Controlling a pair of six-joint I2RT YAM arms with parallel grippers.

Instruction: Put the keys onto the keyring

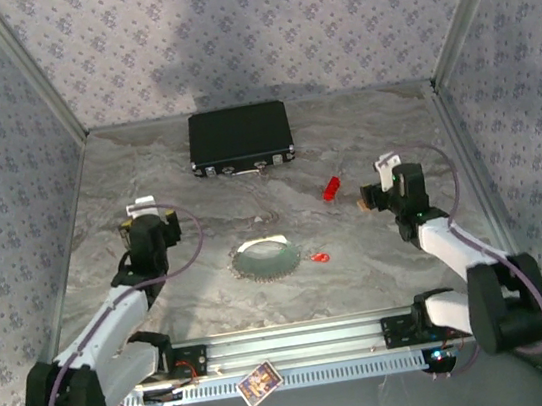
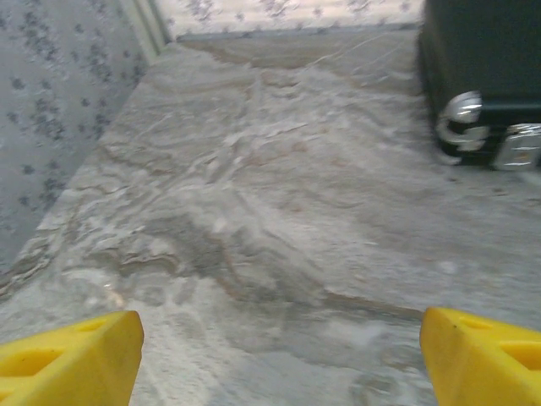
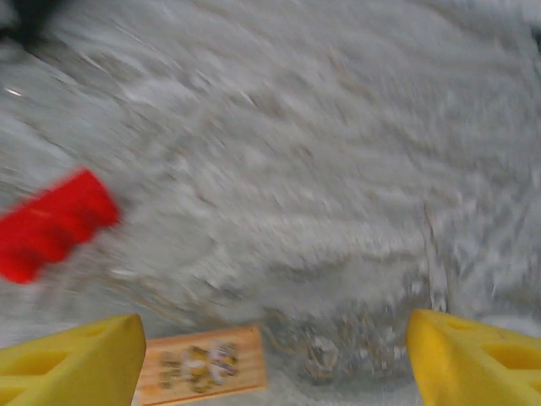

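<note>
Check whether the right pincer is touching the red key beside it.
Apart. The top view shows bare table between the red key and the right pincer, whose jaws stand open.

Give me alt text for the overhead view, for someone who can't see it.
A silvery keyring lies on a grey table between the left hand and right hand. A red key lies left of the right hand, a smaller red one right of the ring, and a black case sits at the back.
</note>
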